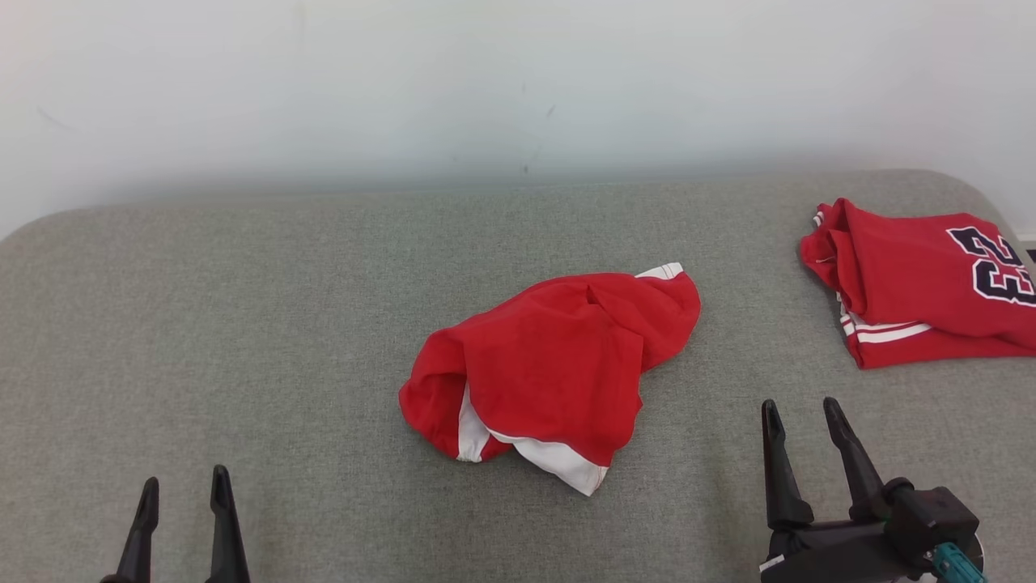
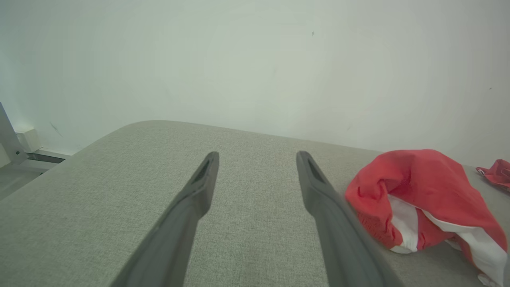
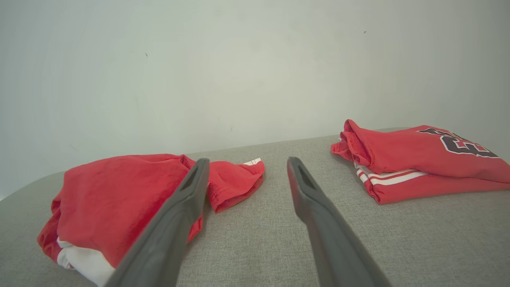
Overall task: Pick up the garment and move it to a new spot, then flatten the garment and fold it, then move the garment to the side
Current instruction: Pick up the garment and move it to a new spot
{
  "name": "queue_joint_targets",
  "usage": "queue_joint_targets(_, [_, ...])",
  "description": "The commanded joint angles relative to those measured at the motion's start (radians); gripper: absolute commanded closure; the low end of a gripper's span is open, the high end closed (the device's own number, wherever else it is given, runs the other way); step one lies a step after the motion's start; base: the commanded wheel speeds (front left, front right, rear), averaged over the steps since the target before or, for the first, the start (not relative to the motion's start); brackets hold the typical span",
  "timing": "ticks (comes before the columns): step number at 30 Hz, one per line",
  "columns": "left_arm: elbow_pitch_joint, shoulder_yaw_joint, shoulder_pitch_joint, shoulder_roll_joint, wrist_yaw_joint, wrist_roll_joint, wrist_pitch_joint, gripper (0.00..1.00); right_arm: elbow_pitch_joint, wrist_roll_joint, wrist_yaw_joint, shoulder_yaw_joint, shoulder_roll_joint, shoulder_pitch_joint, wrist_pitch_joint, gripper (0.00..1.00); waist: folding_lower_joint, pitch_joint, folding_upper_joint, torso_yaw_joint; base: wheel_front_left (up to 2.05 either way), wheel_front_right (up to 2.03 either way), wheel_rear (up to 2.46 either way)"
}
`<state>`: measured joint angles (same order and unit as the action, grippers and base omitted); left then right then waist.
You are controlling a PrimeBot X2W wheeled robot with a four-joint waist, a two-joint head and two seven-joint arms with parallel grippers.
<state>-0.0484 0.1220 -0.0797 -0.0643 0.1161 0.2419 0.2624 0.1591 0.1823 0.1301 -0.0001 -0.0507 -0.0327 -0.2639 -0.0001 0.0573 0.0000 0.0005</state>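
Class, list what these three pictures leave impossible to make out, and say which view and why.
Folded jersey: head view, right edge cuts off part of its number.
Crumpled garment: its own folds hide what kind it is, in every view.
Left tool: head view, bottom edge cuts off its base.

A folded red jersey (image 1: 914,283) lies at the far right of the grey fabric-covered table (image 1: 243,324), near its rounded corner. It has dark numerals (image 1: 997,263) edged in white on top and white stripes (image 1: 886,332) along the lower fold. A plain pale wall (image 1: 486,81), faintly scuffed, rises right behind the table. Off the table's left end — a pale block (image 2: 27,139) and a grey metal strut (image 2: 8,135) by the wall's foot.
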Motion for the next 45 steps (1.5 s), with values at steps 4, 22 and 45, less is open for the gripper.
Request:
queue_joint_targets(4, [-0.018, -0.005, -0.012, 0.011, 0.014, -0.022, 0.003, 0.0, 0.009, 0.006, 0.001, 0.005, 0.001, 0.018, 0.0, 0.0, 0.0001, -0.007, 0.0, 0.0, 0.0, 0.0, 0.0])
queue_joint_targets(22, [-0.052, -0.101, -0.032, -0.018, 0.014, -0.052, 0.003, 0.0, 0.026, 0.007, 0.001, 0.014, 0.001, 0.033, 0.0, 0.0, 0.0001, -0.026, 0.0, 0.008, 0.0, 0.0, 0.0])
queue_joint_targets(45, [-0.062, -0.068, -0.051, -0.011, 0.014, -0.06, 0.003, 0.0, 0.035, 0.01, 0.001, 0.024, 0.001, 0.043, 0.0, 0.0, 0.0001, -0.037, 0.0, 0.011, 0.0, 0.0, 0.0])
